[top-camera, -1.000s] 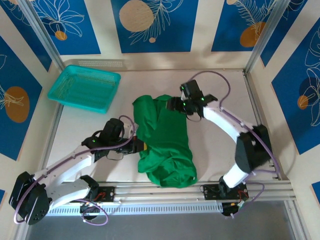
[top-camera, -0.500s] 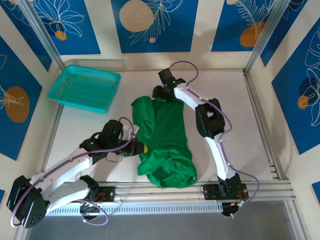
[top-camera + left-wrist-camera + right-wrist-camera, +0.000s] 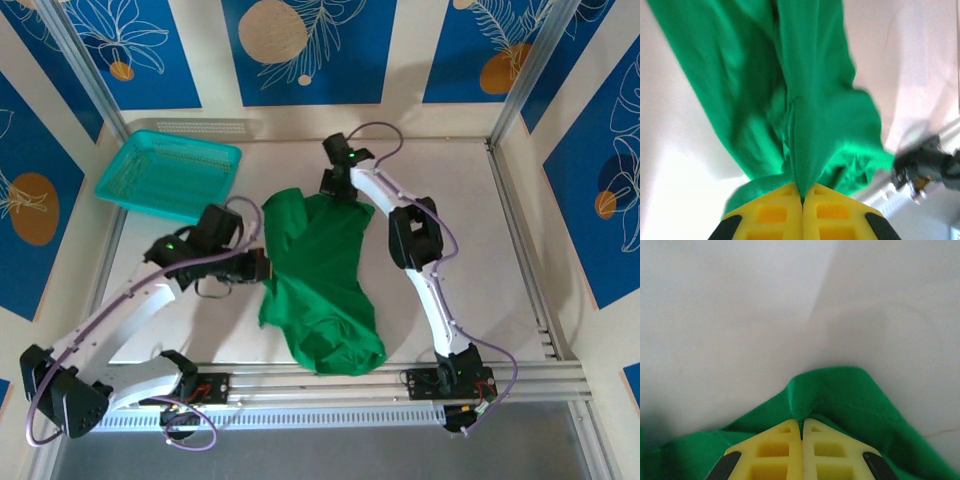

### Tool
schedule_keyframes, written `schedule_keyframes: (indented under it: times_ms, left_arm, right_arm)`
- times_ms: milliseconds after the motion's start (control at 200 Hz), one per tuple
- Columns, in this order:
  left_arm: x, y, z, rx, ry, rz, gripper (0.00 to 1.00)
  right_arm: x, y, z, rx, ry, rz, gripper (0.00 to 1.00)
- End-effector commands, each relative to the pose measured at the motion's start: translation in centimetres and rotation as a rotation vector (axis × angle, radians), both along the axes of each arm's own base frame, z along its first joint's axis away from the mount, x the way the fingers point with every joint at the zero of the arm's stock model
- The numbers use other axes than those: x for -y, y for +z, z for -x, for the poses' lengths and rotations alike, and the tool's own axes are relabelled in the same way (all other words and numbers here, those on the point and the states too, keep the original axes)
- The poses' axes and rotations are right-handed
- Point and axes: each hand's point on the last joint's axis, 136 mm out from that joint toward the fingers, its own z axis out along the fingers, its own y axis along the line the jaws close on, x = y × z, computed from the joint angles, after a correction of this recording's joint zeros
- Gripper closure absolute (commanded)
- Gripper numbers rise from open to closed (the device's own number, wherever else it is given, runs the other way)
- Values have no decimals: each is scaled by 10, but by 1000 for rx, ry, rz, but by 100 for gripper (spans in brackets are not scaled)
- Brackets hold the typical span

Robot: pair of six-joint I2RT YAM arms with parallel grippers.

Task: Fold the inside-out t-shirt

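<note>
**A:** From above, how does the shirt look?

**B:** The shirt [image 3: 320, 285] is bright green and wrinkled. It lies as a long, crumpled heap in the middle of the white table [image 3: 480, 230], broader toward 12 o'clock and bunched at 6 o'clock. A teal basket [image 3: 170, 178] sits well apart at 10 o'clock.

**A:** And the claws there?

**B:** The left claw [image 3: 262, 270] meets the shirt's 9 o'clock edge. The right claw [image 3: 335, 197] is at its 12 o'clock edge.

**A:** What about the left wrist camera?

**B:** The left claw [image 3: 802, 200] sits at 6 o'clock. Its yellow fingers [image 3: 772, 214] are pressed together, clenched on a ridge of the shirt [image 3: 810, 100]. The cloth stretches away toward 12 o'clock in long, taut folds over the pale table.

**A:** And the right wrist camera?

**B:** The right claw [image 3: 801, 424] is at 6 o'clock and is clenched too, pinching a small pucker at the shirt's [image 3: 850, 395] edge. Green cloth spreads around it from 8 to 4 o'clock, with bare table beyond toward 12.
</note>
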Motion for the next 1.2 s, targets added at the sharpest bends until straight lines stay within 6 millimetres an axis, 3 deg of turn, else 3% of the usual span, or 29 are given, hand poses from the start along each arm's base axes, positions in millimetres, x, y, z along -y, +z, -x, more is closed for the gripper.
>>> schedule_keyframes:
  times_ms: [0,145,220,345,445,535,745,841,936,971,1036,1106,1196]
  left_arm:
    - [-45,47,-25,249,0,-264,100]
    - [-57,128,-72,591,-27,-437,100]
    - [-57,168,-94,714,-46,-515,100]
    - [-54,220,-109,821,-74,-562,100]
    - [-54,236,-108,872,-72,-561,100]
    - [-46,210,-97,827,-139,-519,100]
    - [-49,65,-45,463,-187,-421,100]
    - [-63,22,-19,343,-142,-411,100]
    - [-71,0,5,284,-113,-374,100]
    - [-68,0,10,284,-101,-343,100]
    - [-33,2,30,296,-211,-116,100]
    - [3,5,49,310,-332,130,100]
    - [4,-10,39,295,-249,151,100]
  right_arm:
    - [55,125,-14,155,-115,-188,100]
    - [108,204,14,279,-175,-356,100]
    - [127,227,41,328,-182,-423,100]
    - [151,246,86,387,-208,-449,100]
    - [158,243,118,399,-222,-461,100]
    - [148,215,142,347,-202,-471,100]
    - [94,108,204,71,-35,-349,100]
    - [70,75,221,-23,61,-317,100]
    - [57,45,244,-156,88,-296,100]
    - [65,30,255,-216,34,-247,92]
    - [85,12,271,-285,-38,-168,75]
    - [103,11,281,-317,-88,-140,60]
    - [122,23,287,-296,-133,-105,51]
